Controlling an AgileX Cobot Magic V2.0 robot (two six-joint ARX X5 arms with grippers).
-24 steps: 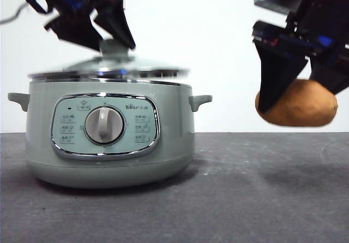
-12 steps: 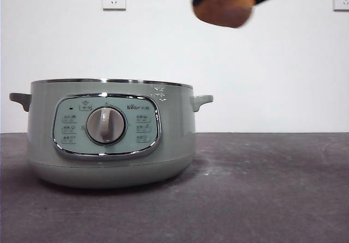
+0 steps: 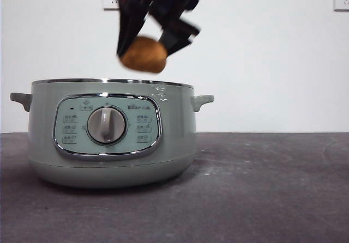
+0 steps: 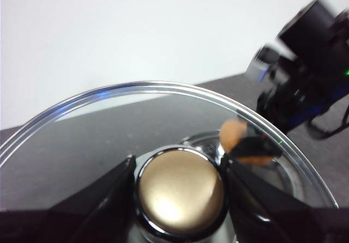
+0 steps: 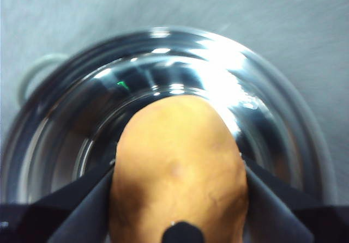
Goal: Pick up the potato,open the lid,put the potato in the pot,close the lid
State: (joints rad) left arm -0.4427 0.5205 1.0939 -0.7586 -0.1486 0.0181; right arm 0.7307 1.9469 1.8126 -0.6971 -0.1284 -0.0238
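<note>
The dark grey table (image 3: 262, 188) carries only the pot (image 3: 112, 134).

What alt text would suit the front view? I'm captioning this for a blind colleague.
The right gripper holds an orange-brown potato in the air just above the open rim of a pale green pot, which stands lidless on a dark table before a white wall. The pot's control panel and grey dial face the camera.

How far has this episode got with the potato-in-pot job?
Done: the potato is picked up and the lid is off, held by its knob in the left gripper. In hand: the right gripper holds the potato in the air above the open pot, not yet inside. Left: lower and release the potato, then set the lid on the pot.
</note>
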